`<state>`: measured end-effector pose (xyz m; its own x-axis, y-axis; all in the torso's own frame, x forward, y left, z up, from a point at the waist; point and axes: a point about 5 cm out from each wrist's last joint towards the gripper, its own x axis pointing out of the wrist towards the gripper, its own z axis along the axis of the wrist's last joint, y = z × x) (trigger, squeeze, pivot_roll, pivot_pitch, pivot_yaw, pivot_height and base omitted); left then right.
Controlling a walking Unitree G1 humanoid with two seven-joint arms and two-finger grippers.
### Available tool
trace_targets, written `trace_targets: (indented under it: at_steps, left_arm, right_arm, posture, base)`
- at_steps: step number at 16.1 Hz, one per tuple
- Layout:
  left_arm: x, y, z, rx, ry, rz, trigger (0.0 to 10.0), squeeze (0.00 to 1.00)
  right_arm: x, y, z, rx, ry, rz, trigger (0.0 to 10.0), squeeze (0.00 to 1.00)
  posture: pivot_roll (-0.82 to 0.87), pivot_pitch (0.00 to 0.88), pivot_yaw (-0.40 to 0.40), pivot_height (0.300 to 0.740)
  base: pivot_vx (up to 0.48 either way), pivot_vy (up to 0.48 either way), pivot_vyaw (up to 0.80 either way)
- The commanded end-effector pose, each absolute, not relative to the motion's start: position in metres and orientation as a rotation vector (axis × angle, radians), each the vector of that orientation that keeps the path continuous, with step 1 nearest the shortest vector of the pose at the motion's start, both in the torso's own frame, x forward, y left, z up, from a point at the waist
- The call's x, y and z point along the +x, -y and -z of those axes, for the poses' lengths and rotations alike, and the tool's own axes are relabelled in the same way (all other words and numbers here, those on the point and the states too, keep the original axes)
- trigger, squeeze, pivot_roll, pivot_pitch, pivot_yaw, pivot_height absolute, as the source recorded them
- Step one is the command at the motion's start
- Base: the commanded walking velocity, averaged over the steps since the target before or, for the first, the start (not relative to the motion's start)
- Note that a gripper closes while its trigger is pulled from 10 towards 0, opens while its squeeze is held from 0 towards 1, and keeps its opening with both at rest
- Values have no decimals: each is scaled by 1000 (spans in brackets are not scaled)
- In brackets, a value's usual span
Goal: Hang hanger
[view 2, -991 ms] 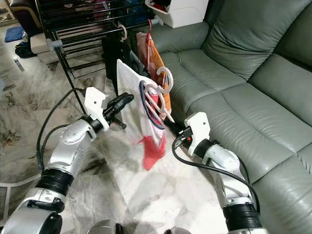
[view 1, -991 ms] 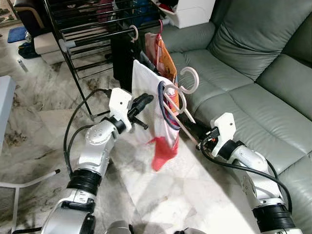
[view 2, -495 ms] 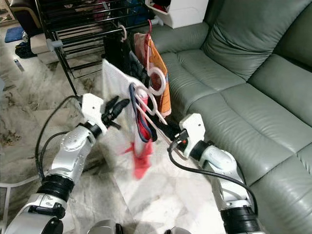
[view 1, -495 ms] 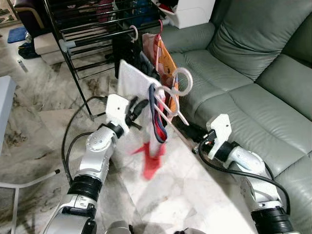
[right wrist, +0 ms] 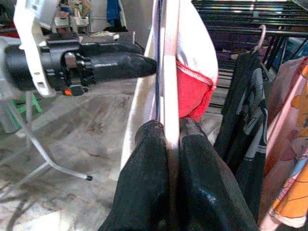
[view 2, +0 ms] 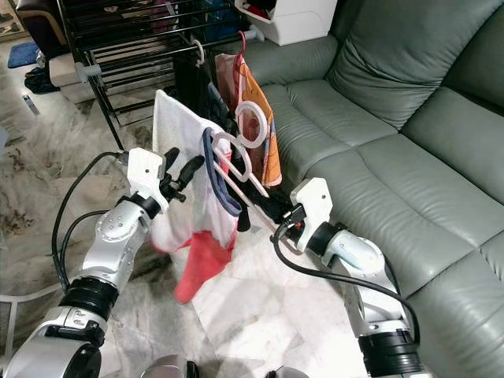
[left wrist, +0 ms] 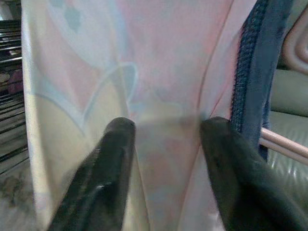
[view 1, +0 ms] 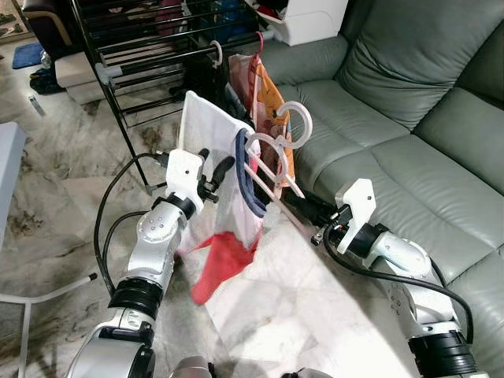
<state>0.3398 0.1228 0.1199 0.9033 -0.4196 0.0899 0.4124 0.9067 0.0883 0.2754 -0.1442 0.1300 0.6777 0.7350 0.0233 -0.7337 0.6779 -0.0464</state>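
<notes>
Sofa [view 1: 409, 118] behind, right gripper [right wrist: 166, 139] clamping hanger [view 1: 272, 161], left gripper [left wrist: 166, 130] against garment [view 1: 216, 169]

I log black wire drying rack [view 1: 150, 47] upper left, grey-green leather sofa [view 1: 409, 118] right, pale plastic hangers [view 1: 272, 150] centre between them.

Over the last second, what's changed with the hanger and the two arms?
The right gripper, shut on the pink hanger, has carried it and the white garment toward the drying rack. The left gripper has followed, its fingers open against the cloth. The garment's red hem has swung outward. The rack's hung clothes and the sofa stayed put.
</notes>
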Motion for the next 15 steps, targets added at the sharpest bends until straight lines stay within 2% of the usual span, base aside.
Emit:
trace_targets:
  at_steps: [1, 2, 3, 4, 8, 9, 10, 11, 12, 13, 14, 15]
  left_arm:
    - [344, -123, -126, 73, 125, 419, 10000, 1000]
    - [344, -122, -127, 57, 129, 432, 10000, 518]
    - [344, -120, -128, 52, 132, 441, 10000, 353]
    - [344, -118, -127, 43, 130, 462, 10000, 0]
    - [340, -112, -127, 6, 134, 520, 9882, 0]
    - [340, -112, -128, -3, 138, 533, 6510, 0]
    - [338, -112, -128, -6, 140, 556, 1333, 0]
    - [338, -112, -128, -4, 140, 561, 0, 0]
    - [336, -115, -127, 13, 136, 575, 235, 0]
    - [336, -117, -127, 27, 135, 580, 1137, 0]
    - [337, -122, -126, 32, 135, 568, 0, 0]
    - [338, -125, -127, 27, 133, 557, 0, 0]
  right_arm:
    - [275, 140, -146, -32, 110, -859, 10000, 0]
    - [273, 139, -144, -31, 103, -877, 10000, 0]
    - [273, 139, -144, -31, 100, -883, 10000, 0]
    - [272, 138, -142, -33, 95, -888, 10000, 0]
    - [273, 130, -138, -35, 80, -923, 10000, 0]
    - [273, 129, -137, -34, 74, -939, 10000, 0]
    - [271, 128, -136, -48, 60, -964, 10000, 0]
    - [271, 128, -135, -53, 57, -968, 10000, 0]
    - [269, 134, -129, -106, 24, -994, 10000, 0]
    - [268, 137, -127, -126, 15, -997, 10000, 0]
    - [268, 141, -126, -134, 6, -998, 10000, 0]
    - [267, 141, -127, -130, -4, -1025, 10000, 0]
  posture:
    - [-102, 0, 16, 740]
    - [-104, 0, 15, 740]
    - [-104, 0, 15, 740]
    - [-106, 0, 13, 740]
    - [-104, 0, 13, 740]
    - [-104, 0, 13, 740]
    - [-104, 0, 13, 740]
    - [-103, 0, 10, 740]
    - [-101, 0, 8, 740]
    - [-99, 0, 7, 740]
    - [-99, 0, 7, 740]
    - [-99, 0, 7, 740]
  base:
    - [0, 0, 0]
    - [0, 0, 0]
    - [0, 0, 0]
    - [0, 0, 0]
    - [0, 0, 0]
    - [0, 0, 0]
    - [0, 0, 0]
    - [0, 0, 0]
    - [0, 0, 0]
    - [0, 0, 0]
    - [0, 0, 0]
    - [0, 0, 0]
